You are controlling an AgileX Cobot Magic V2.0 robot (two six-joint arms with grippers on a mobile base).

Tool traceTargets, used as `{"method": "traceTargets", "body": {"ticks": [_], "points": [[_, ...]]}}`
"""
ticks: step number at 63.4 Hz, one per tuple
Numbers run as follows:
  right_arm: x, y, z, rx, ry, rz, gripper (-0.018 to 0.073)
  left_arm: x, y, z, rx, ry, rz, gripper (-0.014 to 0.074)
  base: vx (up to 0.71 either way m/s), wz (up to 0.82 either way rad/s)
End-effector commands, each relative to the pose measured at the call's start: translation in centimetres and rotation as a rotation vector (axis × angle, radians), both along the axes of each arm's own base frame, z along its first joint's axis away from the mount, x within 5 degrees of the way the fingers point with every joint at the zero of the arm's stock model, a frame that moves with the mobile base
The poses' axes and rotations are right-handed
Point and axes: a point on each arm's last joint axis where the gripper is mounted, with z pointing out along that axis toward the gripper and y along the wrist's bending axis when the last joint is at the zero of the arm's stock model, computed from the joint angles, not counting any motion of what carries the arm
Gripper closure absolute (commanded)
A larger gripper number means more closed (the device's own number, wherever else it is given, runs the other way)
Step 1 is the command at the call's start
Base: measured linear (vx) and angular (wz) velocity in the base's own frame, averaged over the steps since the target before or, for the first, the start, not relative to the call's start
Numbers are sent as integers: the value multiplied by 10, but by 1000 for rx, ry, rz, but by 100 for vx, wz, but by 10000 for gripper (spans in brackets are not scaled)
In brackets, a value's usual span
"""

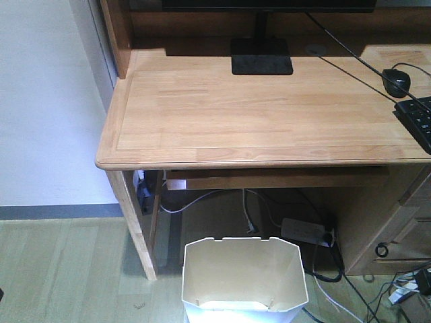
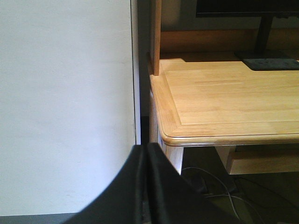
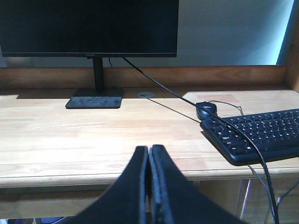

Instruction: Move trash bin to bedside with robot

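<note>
Looking at the front view first: the trash bin (image 1: 242,276) stands upright on the floor (image 1: 67,269), right in front of the desk (image 1: 256,114). It's just below the tabletop's front edge and a bit nearer the left corner than the right. It's white outside and cream inside, and its bottom is cut off by the frame. Behind it, under the desk, there's a tangle of cables and a power strip (image 1: 306,232). Up on the tabletop, a black monitor stand (image 1: 261,57) sits at the back edge, with a mouse (image 1: 396,81) and keyboard (image 1: 417,118) over at the right edge.

Left wrist view: the left gripper (image 2: 145,149) has its black fingers pressed flat together with nothing between them. It's hanging in the air, aimed at the narrow gap between the white wall (image 2: 65,107) and the tabletop's front left corner.

Right wrist view: same deal, the right gripper (image 3: 148,149) is squeezed together on nothing, facing the tabletop's front edge. The monitor (image 3: 88,25) is along the back edge. The keyboard is at the front right corner with the mouse just behind it. A black cable (image 3: 159,84) runs from the monitor across the keyboard and drops off the front edge.
</note>
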Motion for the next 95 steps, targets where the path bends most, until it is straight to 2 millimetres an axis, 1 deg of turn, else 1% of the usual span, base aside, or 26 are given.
{"method": "traceTargets", "body": {"ticks": [1, 10, 16, 24, 31, 44, 50, 66, 83, 87, 95], "points": [[0, 0, 6, -20, -89, -4, 568, 1, 0, 1, -8, -64, -4, 602, 0, 0], [-1, 0, 17, 60, -203, -5, 568, 1, 0, 1, -8, -64, -4, 602, 0, 0], [-3, 0, 28, 58, -250, -4, 568, 1, 0, 1, -8, -64, -4, 602, 0, 0], [-3, 0, 48, 30, -271, -4, 568, 1, 0, 1, -8, -64, -4, 602, 0, 0], [3, -1, 66, 24, -229, -4, 568, 1, 0, 1, -8, -64, -4, 602, 0, 0], [29, -2, 100, 39, -46, -2, 568, 1, 0, 1, -8, -64, -4, 602, 0, 0], [37, -3, 112, 45, -16, -1, 568, 1, 0, 1, -8, -64, -4, 602, 0, 0], [47, -4, 118, 48, -54, -4, 568, 1, 0, 1, -8, -64, -4, 602, 0, 0], [48, -4, 117, 49, -40, -4, 552, 1, 0, 1, -8, -64, -4, 602, 0, 0], [48, -4, 116, 49, -35, -4, 537, 1, 0, 1, -8, -64, -4, 602, 0, 0], [48, -4, 116, 45, -30, -4, 469, 1, 0, 1, -8, -64, -4, 602, 0, 0]]}}
